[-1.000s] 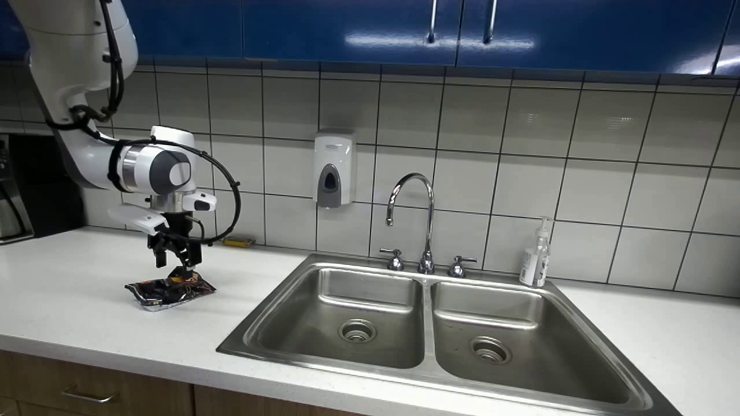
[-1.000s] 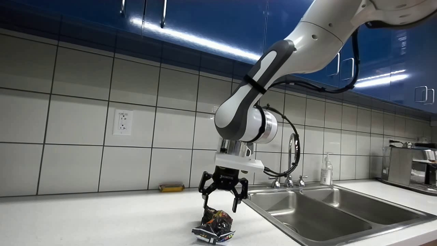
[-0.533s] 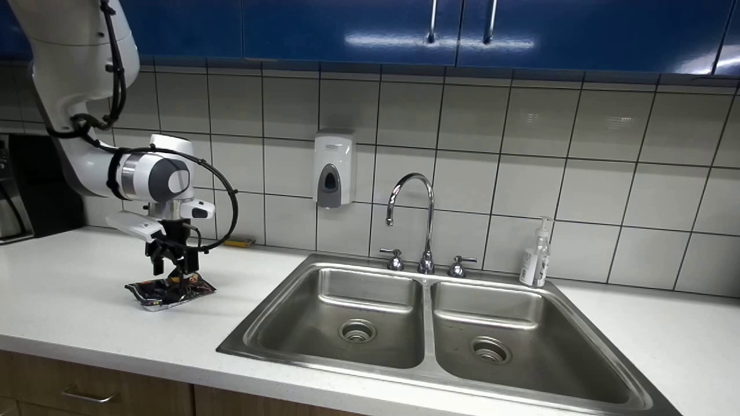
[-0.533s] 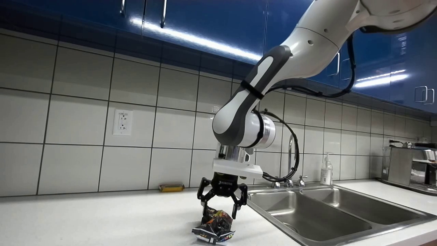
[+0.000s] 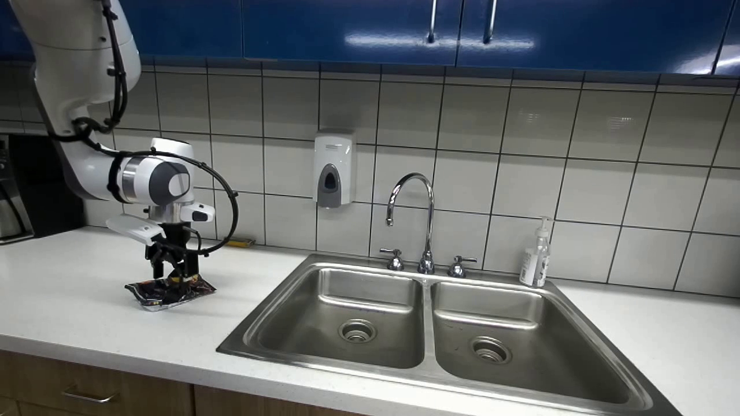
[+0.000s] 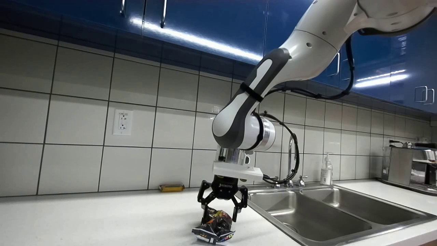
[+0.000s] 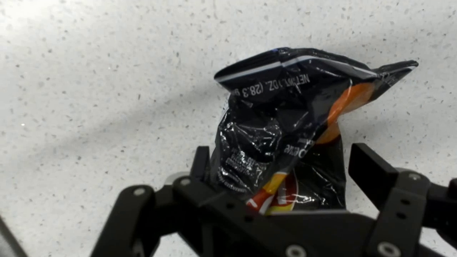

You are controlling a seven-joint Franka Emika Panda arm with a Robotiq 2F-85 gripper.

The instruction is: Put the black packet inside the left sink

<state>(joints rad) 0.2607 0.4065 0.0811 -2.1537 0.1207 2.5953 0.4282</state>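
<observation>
Gap between packet and sink, faucet behind

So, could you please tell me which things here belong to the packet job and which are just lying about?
For the job: black packet, left sink, gripper.
Just there: right sink, faucet, wall dispenser, pump bottle, small yellow item, power outlet.

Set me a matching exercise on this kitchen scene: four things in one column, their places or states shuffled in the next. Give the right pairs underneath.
Things
1. crumpled black snack packet with orange markings
2. black two-fingered end effector
3. white-and-grey plastic dispenser
4. curved chrome faucet

Places or states
A. mounted on the pale tiled wall
B. rises between two chrome lever handles
C. lies on the white speckled countertop
D. jaws standing apart

Right pairs: 1-C, 2-D, 3-A, 4-B
</observation>
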